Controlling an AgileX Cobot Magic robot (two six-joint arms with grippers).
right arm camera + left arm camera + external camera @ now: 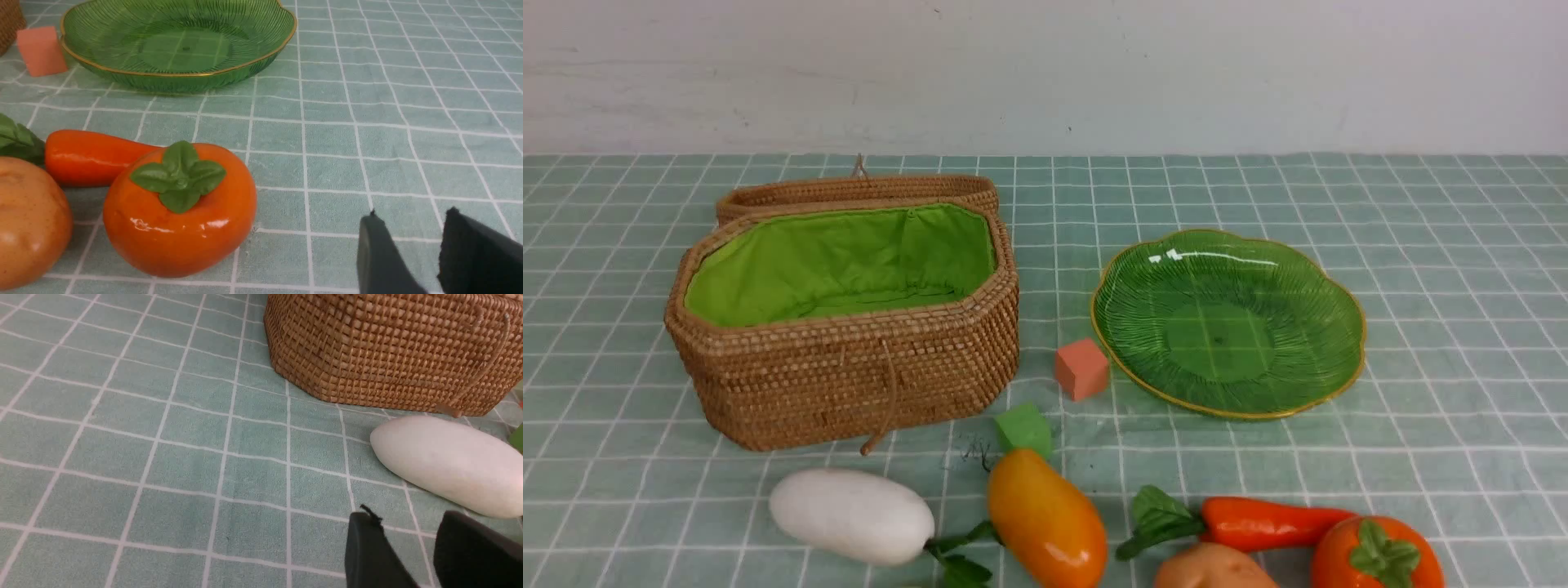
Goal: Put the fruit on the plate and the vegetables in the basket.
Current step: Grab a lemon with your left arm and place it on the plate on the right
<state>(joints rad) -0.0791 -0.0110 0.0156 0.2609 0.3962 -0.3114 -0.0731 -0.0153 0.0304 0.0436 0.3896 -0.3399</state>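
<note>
The wicker basket [849,376] stands open at the left, its green lining bare and lid folded back. The green glass plate [1307,278] lies empty at the right. Along the near edge lie the white radish [849,514], the mango [1045,518], the carrot [1270,523], the potato [1213,572] and the persimmon [1376,555]. My left gripper [408,522] is open just above the cloth, close to the radish [449,465] and holding nothing. Open and empty too, my right gripper [412,222] hovers beside the persimmon [179,216]. Neither arm shows in the front view.
A salmon-pink cube [1082,369] sits between basket and plate. A green cube [1023,429] lies just behind the mango. A green checked cloth [1462,245] covers the table up to a white wall at the back.
</note>
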